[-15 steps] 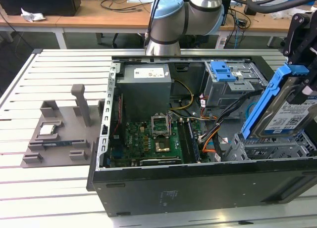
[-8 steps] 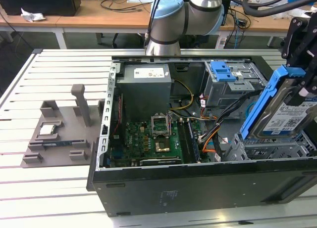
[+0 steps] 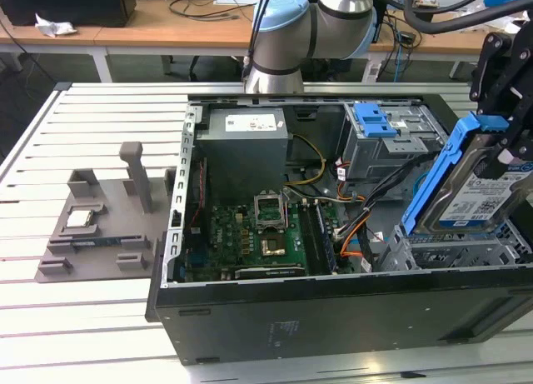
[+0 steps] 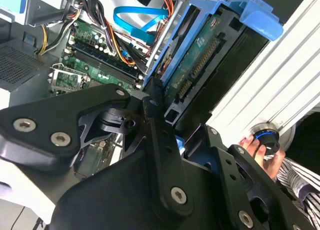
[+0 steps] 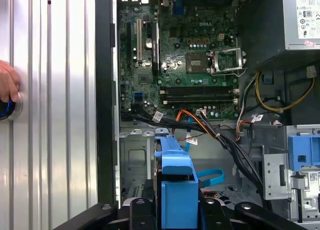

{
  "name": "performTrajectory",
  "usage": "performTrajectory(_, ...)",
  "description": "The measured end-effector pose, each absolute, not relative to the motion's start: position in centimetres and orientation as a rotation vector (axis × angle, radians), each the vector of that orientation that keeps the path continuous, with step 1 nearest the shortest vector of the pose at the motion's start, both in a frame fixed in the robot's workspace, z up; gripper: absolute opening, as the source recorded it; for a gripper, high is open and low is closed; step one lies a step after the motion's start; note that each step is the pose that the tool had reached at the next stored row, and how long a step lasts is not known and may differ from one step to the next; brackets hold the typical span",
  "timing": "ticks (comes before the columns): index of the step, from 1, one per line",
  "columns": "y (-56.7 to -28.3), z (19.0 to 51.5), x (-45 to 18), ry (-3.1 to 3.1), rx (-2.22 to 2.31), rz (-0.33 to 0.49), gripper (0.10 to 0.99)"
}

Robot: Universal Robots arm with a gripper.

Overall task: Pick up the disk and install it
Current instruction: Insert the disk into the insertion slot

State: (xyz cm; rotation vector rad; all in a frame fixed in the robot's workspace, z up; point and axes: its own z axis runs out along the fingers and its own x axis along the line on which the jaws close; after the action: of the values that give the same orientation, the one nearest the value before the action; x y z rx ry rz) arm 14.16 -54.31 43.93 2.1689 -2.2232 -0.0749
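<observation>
Disk (image 3: pixel 475 192), silver metal with a white-and-blue label and a blue plastic frame round its edges, hangs tilted just above the grey cage (image 3: pixel 450 252) inside the open computer case (image 3: pixel 333 317), at the exterior view's right. The gripper (image 3: pixel 504 134) is clamped on its upper end.

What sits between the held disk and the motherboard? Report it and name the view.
A bundle of black and orange cables runs between the disk and the motherboard, seen in the exterior view and in the first wrist view.
</observation>
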Motion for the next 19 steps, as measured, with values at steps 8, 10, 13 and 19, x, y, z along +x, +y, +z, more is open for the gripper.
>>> performTrajectory(8, -54.3, 42.0, 14.2, -2.222, 2.168, -0.072, 0.365)
performTrajectory(10, -54.3, 41.1, 14.2, -2.221, 2.168, -0.072, 0.365)
performTrajectory(13, -54.3, 40.1, 14.2, -2.221, 2.167, -0.072, 0.365)
performTrajectory(19, -54.3, 38.9, 14.2, -2.221, 2.167, -0.072, 0.365)
